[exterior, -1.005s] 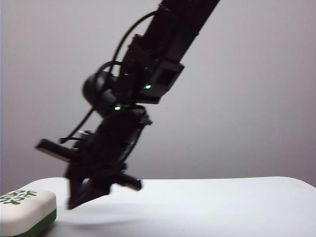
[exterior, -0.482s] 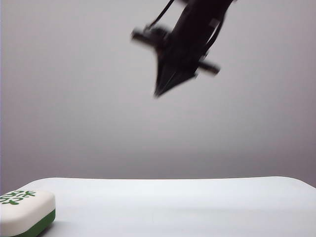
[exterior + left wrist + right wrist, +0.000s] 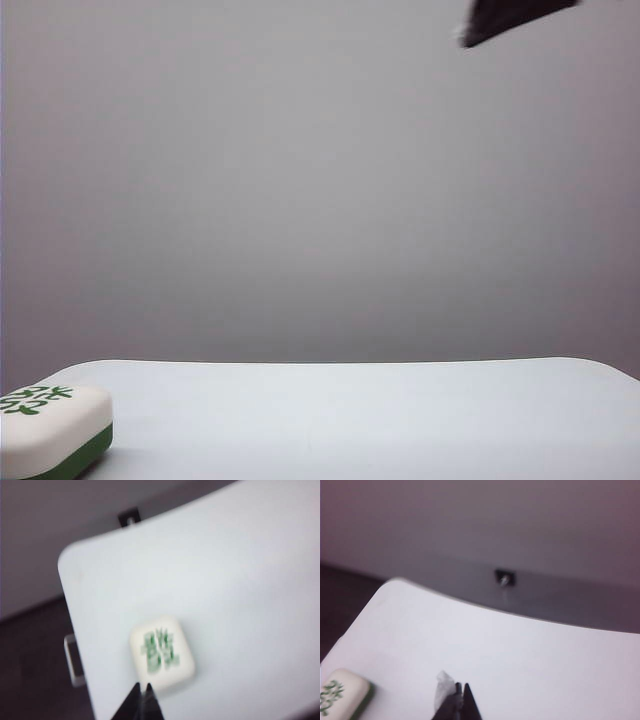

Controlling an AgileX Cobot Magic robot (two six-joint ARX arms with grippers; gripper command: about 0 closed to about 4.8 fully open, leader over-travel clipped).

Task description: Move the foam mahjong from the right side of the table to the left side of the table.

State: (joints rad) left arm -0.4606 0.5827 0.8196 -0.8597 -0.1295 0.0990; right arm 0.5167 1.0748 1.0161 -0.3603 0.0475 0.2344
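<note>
White tabletop (image 3: 380, 410) with rounded corners, plain grey wall behind. Left gripper (image 3: 141, 700): fingers pressed together, empty, poised above the foam mahjong (image 3: 162, 651). Right gripper (image 3: 458, 702): fingers pressed together, empty, raised high over the table, well apart from the block. Foam mahjong: flat at the table's left edge, green characters up.
</note>
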